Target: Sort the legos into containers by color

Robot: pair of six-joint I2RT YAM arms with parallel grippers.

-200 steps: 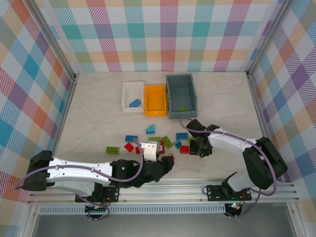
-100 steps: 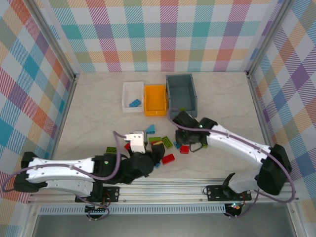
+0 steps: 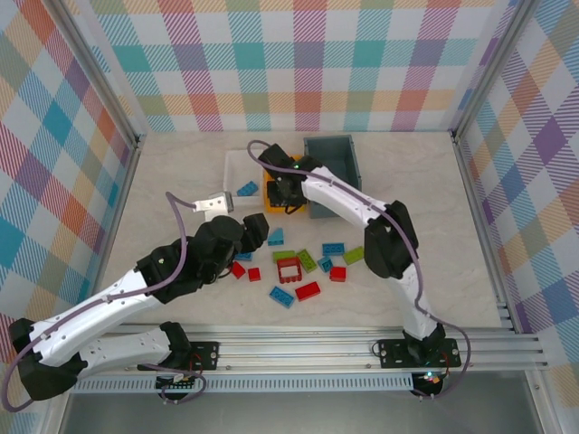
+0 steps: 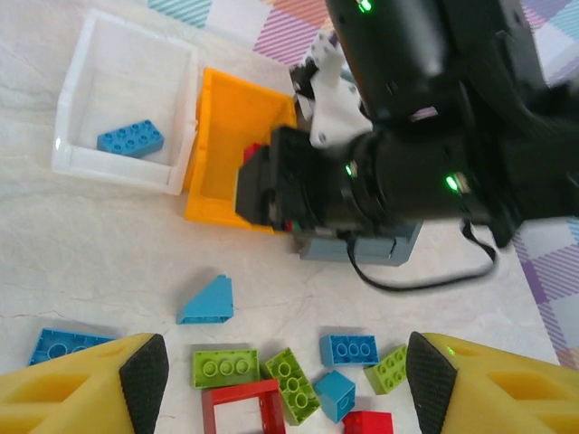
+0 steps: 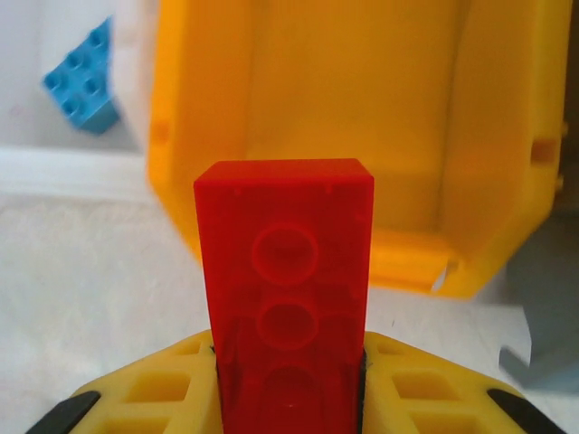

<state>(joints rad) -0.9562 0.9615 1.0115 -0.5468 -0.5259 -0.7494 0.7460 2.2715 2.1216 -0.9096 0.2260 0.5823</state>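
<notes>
Marble tabletop [image 3: 181, 181]; red brick [image 5: 285, 298] clamped between right fingers [image 5: 145, 393] over orange bin [image 5: 493, 181].

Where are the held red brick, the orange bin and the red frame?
red brick [image 5: 285, 298], right wrist view, front face
orange bin [image 5: 317, 81], right wrist view, bare floor
red frame [image 4: 237, 391], left wrist view, top bar

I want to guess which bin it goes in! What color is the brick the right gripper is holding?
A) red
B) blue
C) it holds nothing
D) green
A: in the right wrist view, the right gripper is shut on a red brick, with the orange bin just beyond it.
</notes>
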